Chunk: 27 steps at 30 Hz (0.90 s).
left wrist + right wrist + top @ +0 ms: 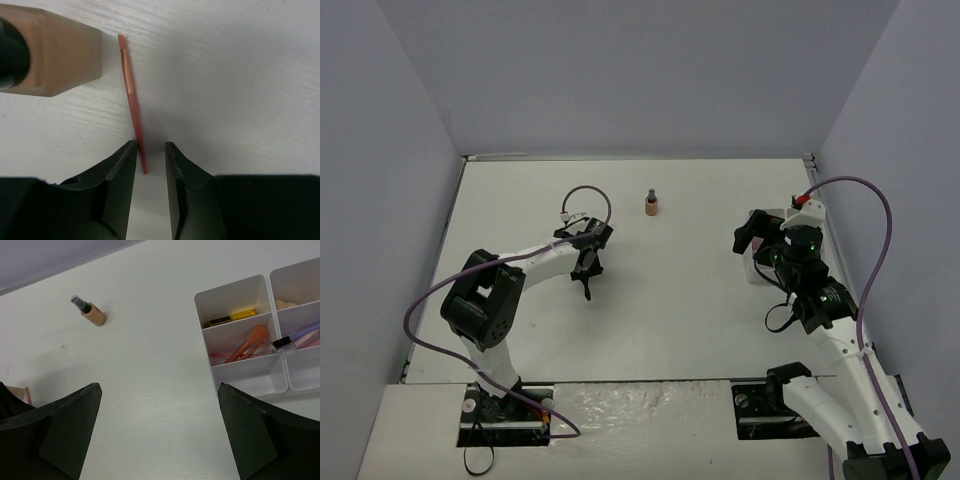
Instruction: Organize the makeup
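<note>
Evidently partway: the tray (250,385) holds a lipstick tube (232,317) and sponges (285,304). On the table remain a red stick (132,100), an upright bottle (55,55) just beside it, and another upright bottle (93,314). The left gripper (151,145) straddles the stick's end, jaws narrow and unclamped; the right gripper (159,386) gapes empty.

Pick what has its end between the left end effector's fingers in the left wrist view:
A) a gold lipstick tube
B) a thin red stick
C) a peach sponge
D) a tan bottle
B: the thin red stick has its near end inside the left end effector, close against one finger, while the tan bottle stands off to the side.
</note>
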{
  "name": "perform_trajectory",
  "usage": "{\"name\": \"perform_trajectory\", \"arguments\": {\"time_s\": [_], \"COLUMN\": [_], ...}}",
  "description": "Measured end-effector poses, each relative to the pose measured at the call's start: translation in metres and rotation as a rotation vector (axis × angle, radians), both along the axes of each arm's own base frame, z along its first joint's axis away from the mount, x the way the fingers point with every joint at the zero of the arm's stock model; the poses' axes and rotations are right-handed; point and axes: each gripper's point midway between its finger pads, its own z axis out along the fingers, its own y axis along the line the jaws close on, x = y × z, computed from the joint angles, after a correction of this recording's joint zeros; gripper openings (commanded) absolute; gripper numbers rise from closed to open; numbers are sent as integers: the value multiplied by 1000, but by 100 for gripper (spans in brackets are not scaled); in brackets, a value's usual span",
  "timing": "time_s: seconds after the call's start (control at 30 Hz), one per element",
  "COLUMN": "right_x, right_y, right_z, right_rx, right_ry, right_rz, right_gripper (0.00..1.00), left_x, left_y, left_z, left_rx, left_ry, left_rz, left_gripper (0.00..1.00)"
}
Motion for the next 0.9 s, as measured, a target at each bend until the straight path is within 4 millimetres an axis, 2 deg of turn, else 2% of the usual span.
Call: {"name": "perform_trajectory", "arguments": {"time_s": [0.33, 0.43, 0.63, 0.9], "right_x": [-1, -1, 0, -1], "right_y": [0, 1, 1, 8], "right_z": [-6, -6, -7, -8], "right_rx": [-9, -8, -8, -12], "right_ry": [12, 13, 18, 24], "right_rz": [6, 8, 10, 56], "right_gripper": [100, 100, 100, 100], "left_x": [5, 6, 10, 6], "left_y": [1, 0, -5, -15], "left_z": [-4, -4, -4, -4], "left_rx": [4, -1, -19, -2], "left_ry": [-24, -32, -46, -48], "left_rz": [8, 8, 1, -60], "left_gripper": [25, 21, 0, 0]}}
